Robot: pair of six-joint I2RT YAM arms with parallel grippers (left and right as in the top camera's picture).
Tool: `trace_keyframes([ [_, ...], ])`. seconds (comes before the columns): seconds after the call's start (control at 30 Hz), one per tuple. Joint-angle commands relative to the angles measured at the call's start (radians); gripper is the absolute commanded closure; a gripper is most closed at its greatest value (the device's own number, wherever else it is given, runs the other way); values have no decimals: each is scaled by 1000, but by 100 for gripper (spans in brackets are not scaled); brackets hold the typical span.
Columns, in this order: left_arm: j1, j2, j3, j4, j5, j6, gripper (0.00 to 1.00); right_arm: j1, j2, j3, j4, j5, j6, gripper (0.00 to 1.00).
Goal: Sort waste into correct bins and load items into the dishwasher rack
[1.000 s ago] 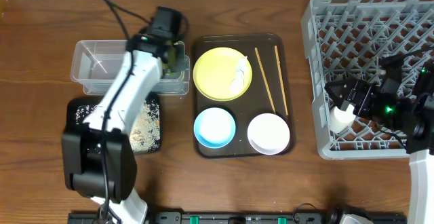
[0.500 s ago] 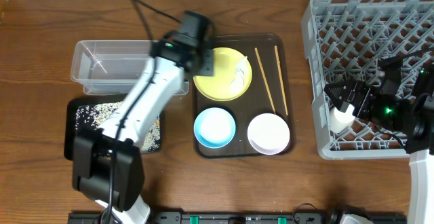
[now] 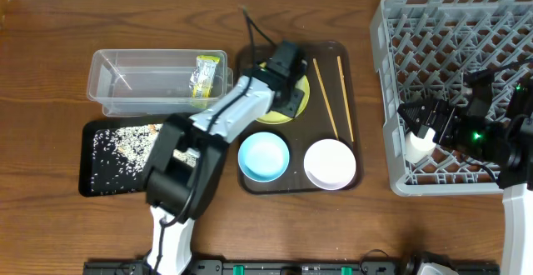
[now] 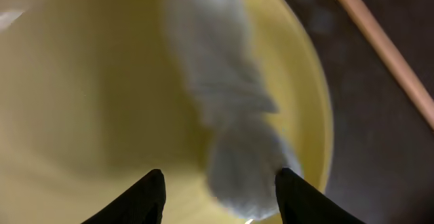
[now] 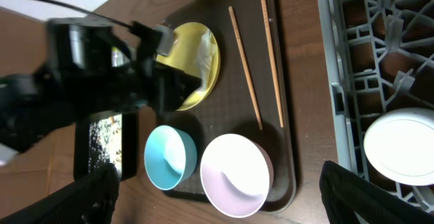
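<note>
Left wrist view: left tool (image 4: 220, 195) spread wide, fingers either side of crumpled paper (image 4: 227, 108) on yellow plate (image 4: 81, 95); can't tell if touching. Overhead: wrapper (image 3: 202, 77) in clear tub (image 3: 104, 58), crumbs (image 3: 117, 146) on black tray (image 3: 83, 165). Blue bowl (image 3: 264, 157), pinkish-white bowl (image 3: 330, 163) & chopsticks (image 3: 326, 98) on brown tray (image 3: 297, 176). Right tool (image 3: 415, 123) spread, over rack (image 3: 441, 25) at table (image 3: 50, 58) edge.

On the desk (image 3: 50, 75), the tub (image 3: 133, 82) sits at the left, with the wrapper (image 3: 202, 77) in its right end. The flat tray (image 3: 83, 162) lies just before the tub, with crumbs (image 3: 117, 146) on it. Right of both, the serving tray (image 3: 297, 135) carries the plate (image 5: 203, 81) at the back with the paper (image 4: 230, 115) on it. The left bowl (image 3: 264, 156) and right bowl (image 3: 330, 163) sit before the plate, and the chopsticks (image 3: 326, 98) lie along the tray's right side. The rack (image 3: 450, 58) stands far right.
</note>
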Motion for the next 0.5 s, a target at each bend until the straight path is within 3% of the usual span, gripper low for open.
trace_keyframes([
  [0.0, -12, 21, -2, 19, 51, 65, 45, 8, -3, 6, -2, -1, -15, 7],
  [0.07, -16, 24, -2, 30, 51, 65, 46, 8, -3, 6, -2, -1, -15, 7],
  [0.17, -16, 24, -2, 42, 48, 65, 67, 8, -3, 6, -2, -1, -16, 7],
  [0.27, -11, 23, -2, 52, 47, 65, 94, 8, -3, 6, -2, -1, -15, 7],
  [0.47, 29, -107, 26, -24, -47, -70, 94, 8, -3, 6, -4, -1, -16, 7],
])
